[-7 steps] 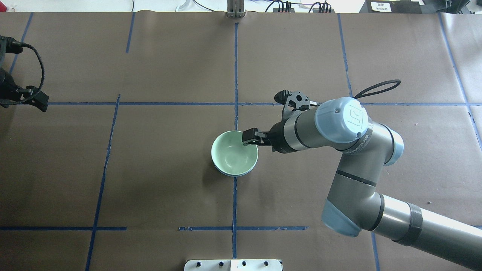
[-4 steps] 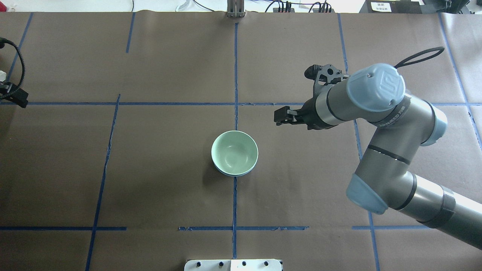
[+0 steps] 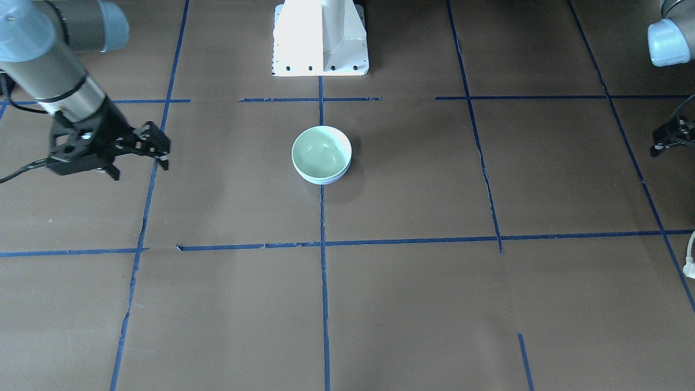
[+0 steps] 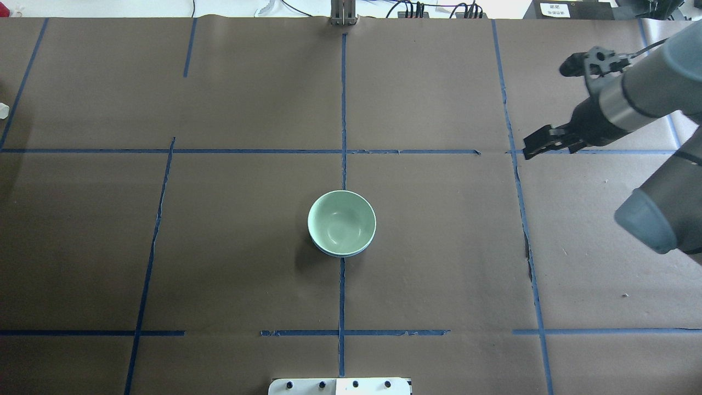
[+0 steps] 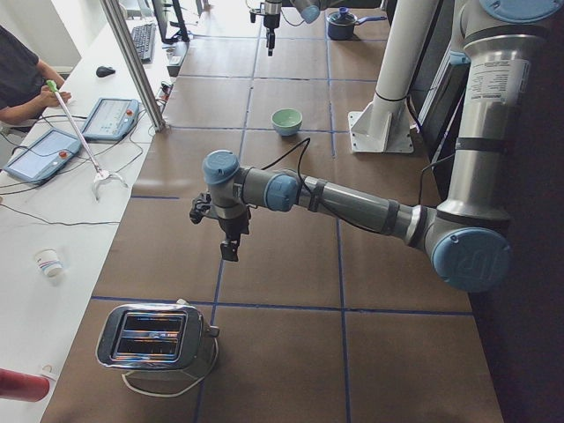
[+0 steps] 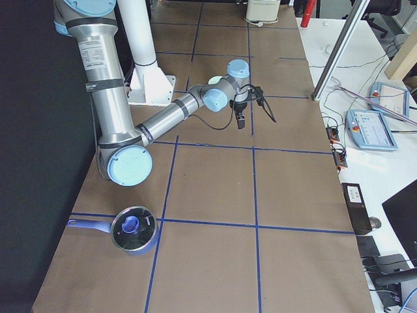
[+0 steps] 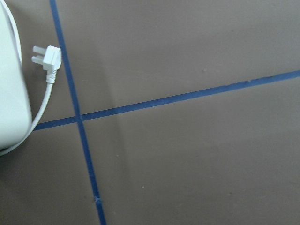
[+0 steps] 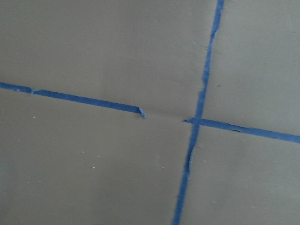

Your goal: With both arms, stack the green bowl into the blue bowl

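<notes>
The green bowl [image 4: 341, 221] sits nested inside the blue bowl [image 4: 341, 254] at the table's middle; only a thin blue rim shows under it. Both also show in the front view, green bowl [image 3: 320, 151] over blue bowl [image 3: 321, 180]. My right gripper [image 4: 527, 152] hangs far to the bowls' right, open and empty; in the front view the right gripper [image 3: 163, 153] is at the left. My left gripper [image 3: 655, 146] is toward the table's left end, jaws apart and empty, out of the overhead view. In the exterior left view the left gripper [image 5: 230, 252] hangs above the paper.
A toaster [image 5: 155, 338] stands at the table's left end, with its white plug [image 7: 48, 59] lying on the paper. A lidded blue pan [image 6: 133, 228] sits at the right end. The white pedestal base [image 3: 320, 49] is on the near side of the bowls. An operator's desk runs along the far side.
My right gripper pulled away from the green bowl's rim, moving up and far to the right. My left gripper slid out of the overhead view on the left. The bowls stayed put.
</notes>
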Action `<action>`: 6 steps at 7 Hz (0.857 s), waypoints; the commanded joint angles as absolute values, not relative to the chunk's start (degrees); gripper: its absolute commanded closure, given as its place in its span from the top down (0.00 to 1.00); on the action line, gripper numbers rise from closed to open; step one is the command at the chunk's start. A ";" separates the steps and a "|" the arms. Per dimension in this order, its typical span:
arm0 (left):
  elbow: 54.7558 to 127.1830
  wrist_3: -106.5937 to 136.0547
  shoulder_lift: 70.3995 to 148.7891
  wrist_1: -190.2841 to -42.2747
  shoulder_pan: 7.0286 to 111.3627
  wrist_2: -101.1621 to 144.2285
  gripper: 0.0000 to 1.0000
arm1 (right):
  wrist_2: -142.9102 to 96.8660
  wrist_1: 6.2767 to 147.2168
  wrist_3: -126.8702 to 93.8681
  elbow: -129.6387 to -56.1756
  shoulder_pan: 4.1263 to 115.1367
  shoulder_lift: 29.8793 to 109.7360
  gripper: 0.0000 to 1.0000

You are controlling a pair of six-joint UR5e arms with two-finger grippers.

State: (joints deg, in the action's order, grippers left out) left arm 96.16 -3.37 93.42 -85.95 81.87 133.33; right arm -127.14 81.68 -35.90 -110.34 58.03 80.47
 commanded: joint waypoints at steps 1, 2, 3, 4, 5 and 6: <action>87.13 -15.86 93.25 -85.96 88.57 137.02 1.00 | -133.50 82.35 -16.62 -107.60 70.43 87.34 1.00; 84.58 -15.99 93.25 -86.04 90.33 137.02 1.00 | -133.24 83.92 -7.39 -105.32 73.62 90.23 1.00; 82.81 -16.17 93.25 -86.04 92.00 137.02 1.00 | -133.59 83.94 -5.47 -105.73 78.26 94.96 1.00; 82.79 -16.08 93.16 -85.96 92.20 137.02 1.00 | -134.72 83.59 -5.88 -105.65 78.83 94.05 1.00; 82.88 -15.91 93.16 -85.96 92.20 136.67 1.00 | -134.65 83.58 -5.37 -105.47 78.84 93.43 1.00; 83.14 -15.47 93.16 -85.78 92.20 136.50 1.00 | -133.17 84.11 -5.36 -104.42 78.84 93.51 1.00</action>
